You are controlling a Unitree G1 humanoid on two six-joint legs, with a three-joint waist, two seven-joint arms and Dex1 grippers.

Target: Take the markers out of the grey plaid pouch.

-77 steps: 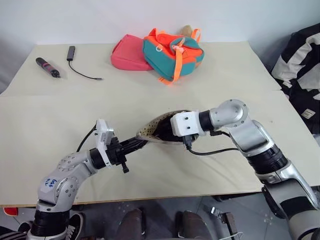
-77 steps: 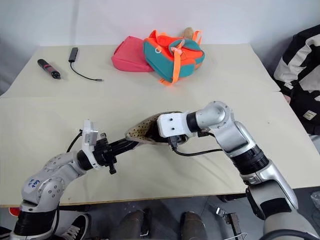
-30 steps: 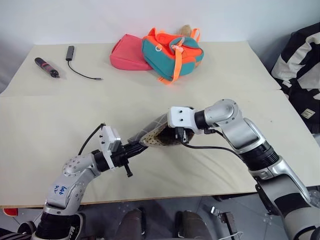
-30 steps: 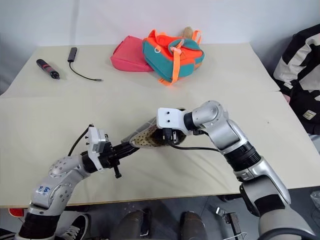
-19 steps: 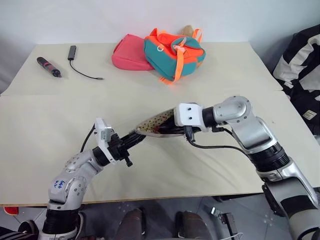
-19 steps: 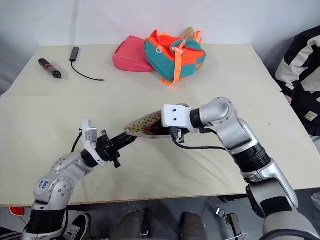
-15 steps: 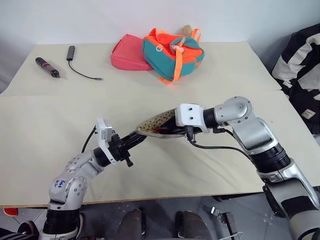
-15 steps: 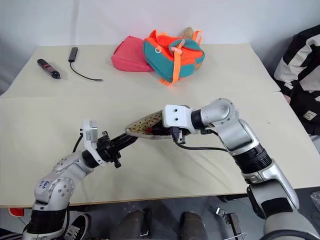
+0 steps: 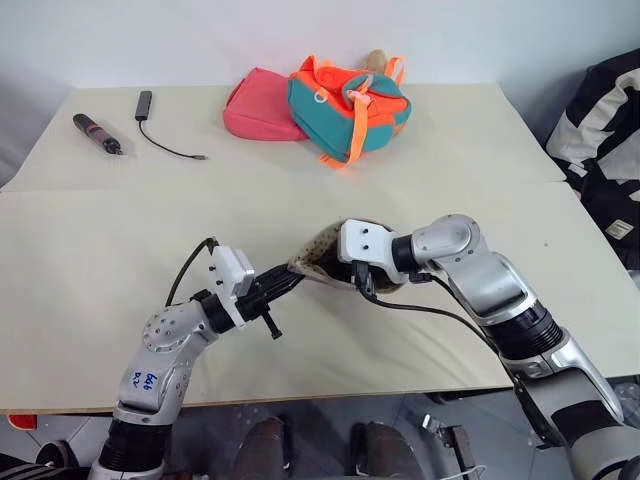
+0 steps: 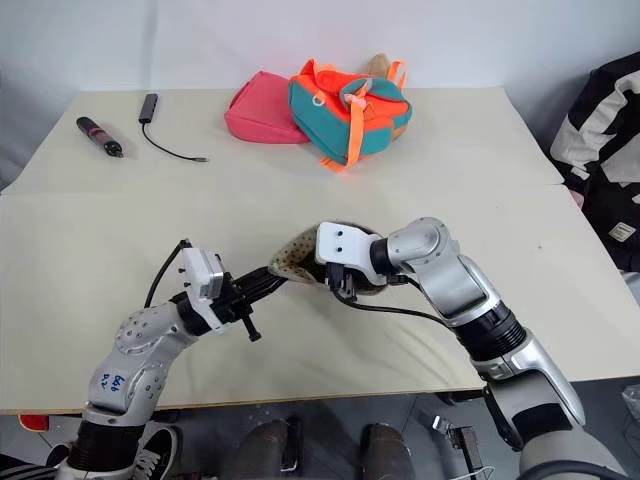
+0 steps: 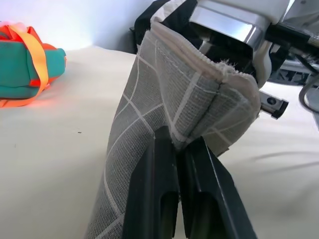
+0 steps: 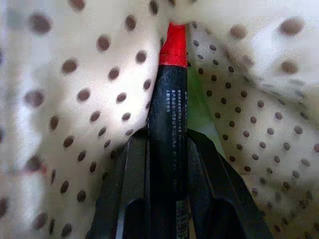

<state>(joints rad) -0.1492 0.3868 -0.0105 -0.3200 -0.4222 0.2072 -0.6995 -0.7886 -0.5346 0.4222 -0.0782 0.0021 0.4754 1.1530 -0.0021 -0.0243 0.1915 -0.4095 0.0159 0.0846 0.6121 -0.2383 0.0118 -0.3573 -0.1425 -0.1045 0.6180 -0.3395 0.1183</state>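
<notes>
Left gripper [image 11: 178, 149] fingers pinched together, right gripper [image 12: 164, 144] fingers clamped, arms converging

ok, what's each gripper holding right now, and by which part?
Left gripper pinches the grey plaid pouch by a fold of its fabric edge. Right gripper, inside the pouch, clamps the dark marker on its barrel, below the red end.

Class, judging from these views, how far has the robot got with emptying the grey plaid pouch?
Done: the left gripper pinches the grey plaid pouch up off the table. In hand: the right gripper, inside the dotted lining, clamps the red-ended marker. Left: draw it out, then the green marker.
</notes>
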